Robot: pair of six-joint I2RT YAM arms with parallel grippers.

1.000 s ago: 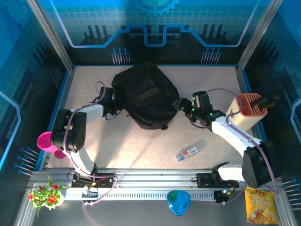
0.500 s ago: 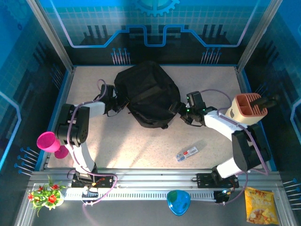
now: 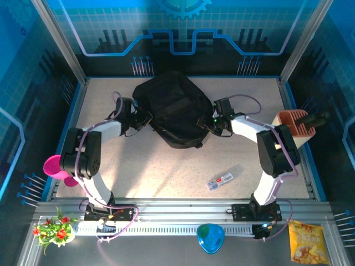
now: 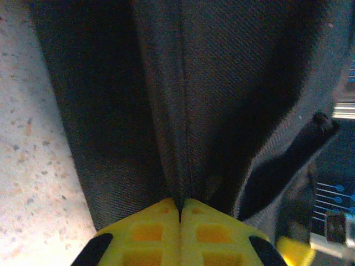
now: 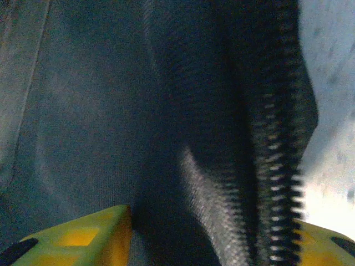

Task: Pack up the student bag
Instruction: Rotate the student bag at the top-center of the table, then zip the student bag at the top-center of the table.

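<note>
Bag (image 3: pixel 172 108) lies black and rounded on the far middle of the speckled surface (image 3: pixel 166 166), an arm at each side. At the far left, off the surface's edge, stands a pink cup (image 3: pixel 54 166), and nearer, on the front rail, is a bunch of red flowers (image 3: pixel 54 228). The left arm (image 3: pixel 102 130) reaches in to the bag's left edge. In the left wrist view the yellow left fingers (image 4: pixel 150 233) are clenched together on a fold of the bag's fabric, which rises as a ridge from between their tips. Pale surface shows left of the cloth and a strap (image 4: pixel 288 160) hangs at the right.

Nearer than the bag and right of centre, a small white pack (image 3: pixel 220 180) lies well apart from it, and a blue dish (image 3: pixel 210 237) sits on the front rail. The right arm (image 3: pixel 249 124) bends in to the bag's right edge. In the right wrist view the right fingers (image 5: pixel 83 238) stand apart, one on each side of a fold that carries a zipper (image 5: pixel 274 166). Whether they are grasping the fold or released, I cannot tell. Further right a tan holder (image 3: pixel 292 128) stands at the surface's edge, and a yellow snack packet (image 3: pixel 307 241) lies at the near right corner.
</note>
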